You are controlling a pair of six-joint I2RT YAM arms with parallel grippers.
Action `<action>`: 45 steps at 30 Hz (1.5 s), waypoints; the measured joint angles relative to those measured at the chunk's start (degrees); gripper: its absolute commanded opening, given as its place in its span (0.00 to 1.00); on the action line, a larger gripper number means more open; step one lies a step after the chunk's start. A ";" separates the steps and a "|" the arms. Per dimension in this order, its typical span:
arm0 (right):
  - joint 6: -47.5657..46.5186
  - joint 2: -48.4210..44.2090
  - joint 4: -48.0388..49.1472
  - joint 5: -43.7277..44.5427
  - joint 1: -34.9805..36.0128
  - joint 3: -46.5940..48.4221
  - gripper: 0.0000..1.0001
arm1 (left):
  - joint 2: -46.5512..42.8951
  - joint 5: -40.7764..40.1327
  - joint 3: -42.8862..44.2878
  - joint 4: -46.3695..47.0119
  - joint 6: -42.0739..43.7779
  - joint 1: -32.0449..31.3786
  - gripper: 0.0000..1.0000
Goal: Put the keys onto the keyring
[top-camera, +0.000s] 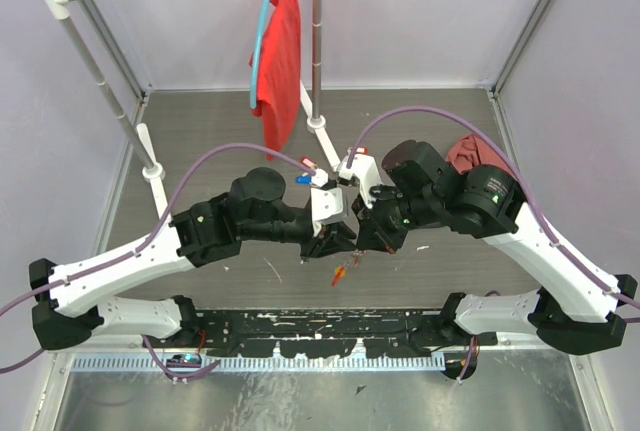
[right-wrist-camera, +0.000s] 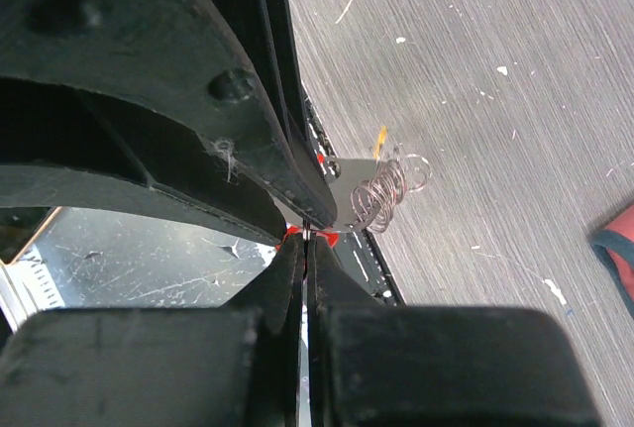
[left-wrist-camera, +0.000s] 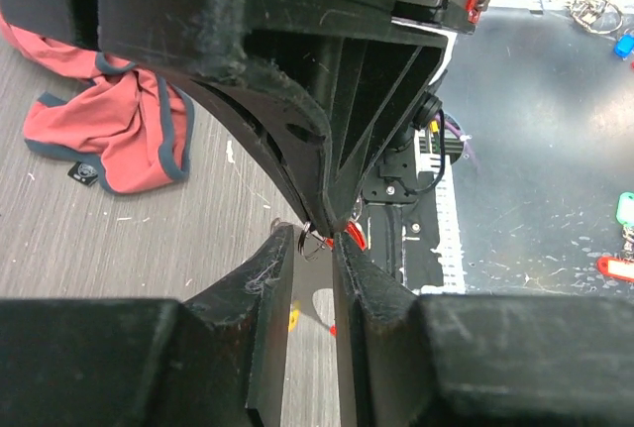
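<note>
My two grippers meet tip to tip above the middle of the wooden table. The right gripper (right-wrist-camera: 309,239) is shut on a thin silvery key (right-wrist-camera: 312,233) with a red tag (right-wrist-camera: 328,238) showing on both sides of its tips. The left gripper (left-wrist-camera: 315,245) stands with a narrow gap, its tips pressed on a small silvery ring (left-wrist-camera: 309,240) of the keyring. The chain coil (right-wrist-camera: 388,189) sits beside the right gripper's fingers. The keyring's long red piece (top-camera: 340,273) hangs below both grippers. Other keys with blue (left-wrist-camera: 623,48), green (left-wrist-camera: 625,207) and red (left-wrist-camera: 618,266) tags lie on the steel surface.
A red cloth (left-wrist-camera: 99,130) lies on the wooden table (top-camera: 250,131) behind the right arm. A clothes rack (top-camera: 318,51) stands at the back with a red shirt (top-camera: 280,61) on a hanger. The black mounting strip (top-camera: 320,329) and steel surface run along the near edge.
</note>
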 measured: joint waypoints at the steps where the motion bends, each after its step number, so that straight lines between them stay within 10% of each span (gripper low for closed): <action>1: 0.00 0.00 0.09 -0.13 0.00 -0.02 0.01 | 0.11 0.00 0.00 0.00 0.00 0.00 0.28; 11: -0.48 -0.37 0.26 -0.57 0.00 -1.25 0.01 | 0.70 0.28 0.04 -0.96 0.20 0.00 0.00; 30: 1.57 -6.99 8.13 0.15 0.00 -4.15 0.30 | -1.92 -2.71 -1.57 0.81 -2.27 0.04 0.00; 45: 20.22 -22.27 26.91 9.51 0.00 -20.35 0.27 | -10.40 -10.67 -13.38 14.86 -10.91 0.04 0.00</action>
